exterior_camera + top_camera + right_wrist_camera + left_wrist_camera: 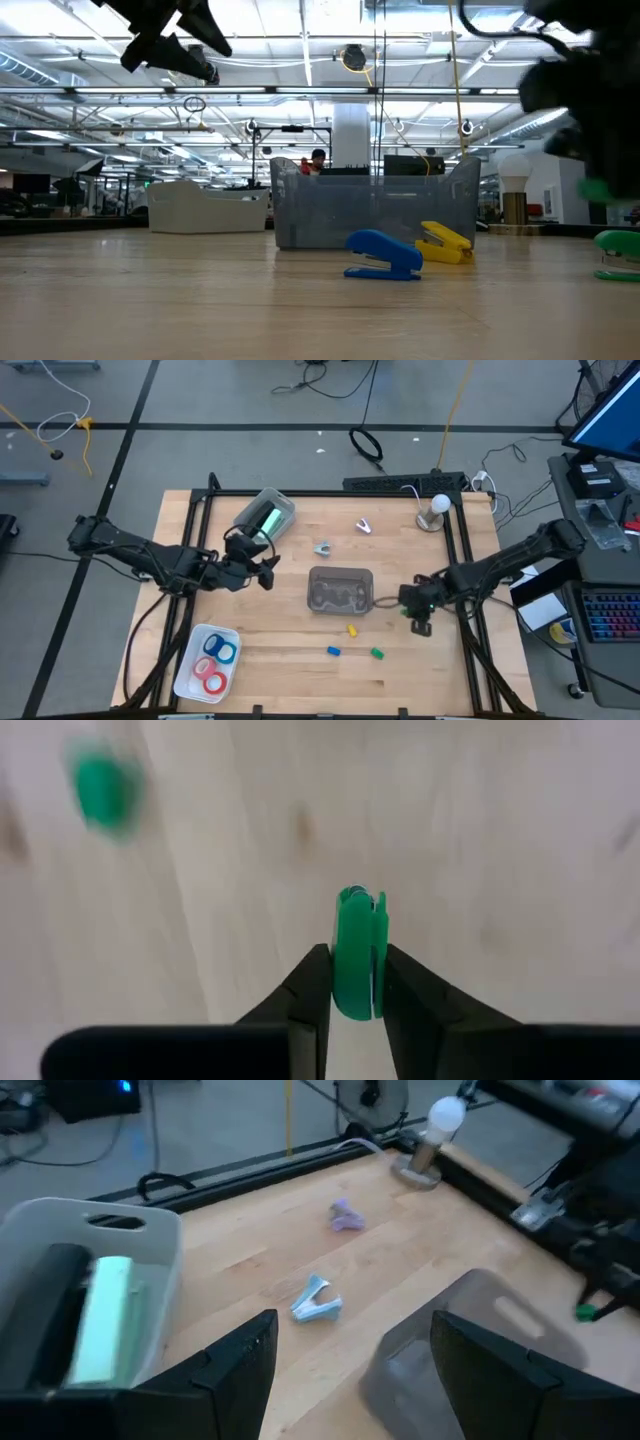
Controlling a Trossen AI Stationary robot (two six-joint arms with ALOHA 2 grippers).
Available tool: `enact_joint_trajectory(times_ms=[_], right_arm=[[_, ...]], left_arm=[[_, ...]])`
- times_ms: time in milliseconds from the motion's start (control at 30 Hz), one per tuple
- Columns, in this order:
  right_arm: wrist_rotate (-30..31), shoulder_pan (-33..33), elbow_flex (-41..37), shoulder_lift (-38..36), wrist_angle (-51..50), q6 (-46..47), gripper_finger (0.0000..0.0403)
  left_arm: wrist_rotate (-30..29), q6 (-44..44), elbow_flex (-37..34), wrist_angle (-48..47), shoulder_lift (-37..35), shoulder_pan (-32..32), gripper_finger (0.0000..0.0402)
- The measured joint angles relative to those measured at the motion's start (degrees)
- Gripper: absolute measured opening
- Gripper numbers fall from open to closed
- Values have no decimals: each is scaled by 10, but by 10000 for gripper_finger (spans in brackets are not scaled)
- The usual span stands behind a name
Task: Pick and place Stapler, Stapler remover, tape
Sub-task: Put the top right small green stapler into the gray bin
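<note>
My right gripper is shut on a small green stapler above the table, right of the clear grey bin. A yellow stapler, a blue one and a second green one lie on the table in front of the bin. Two staple removers lie behind it. Ring-shaped tape rolls lie in a white tray at the near left. My left gripper is open and empty, up in the air left of the bin. My right gripper pinches the green stapler's two flat sides between its two fingers. The fingers point down from above. The stapler stands on edge in the hold, lifted clear of the table, as the low view shows.
A white bin stands upright at the far left with a green and black thing inside. A bulb on a stand is at the far right. Bare wood lies along the near edge, right of the tray.
</note>
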Motion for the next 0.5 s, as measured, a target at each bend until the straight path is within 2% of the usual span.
enact_joint_trajectory(times_ms=[100,233,367,500], right_arm=[[33,-31,37,-22,11,-18,56],[66,-80,76,-40,61,-65,56],[65,-135,97,-44,169,-115,57],[44,-180,97,-40,302,-126,57]], left_arm=[[32,2,0,35,0,9,260],[125,26,0,99,0,26,260],[227,71,0,187,9,47,260],[284,137,1,299,34,62,260]])
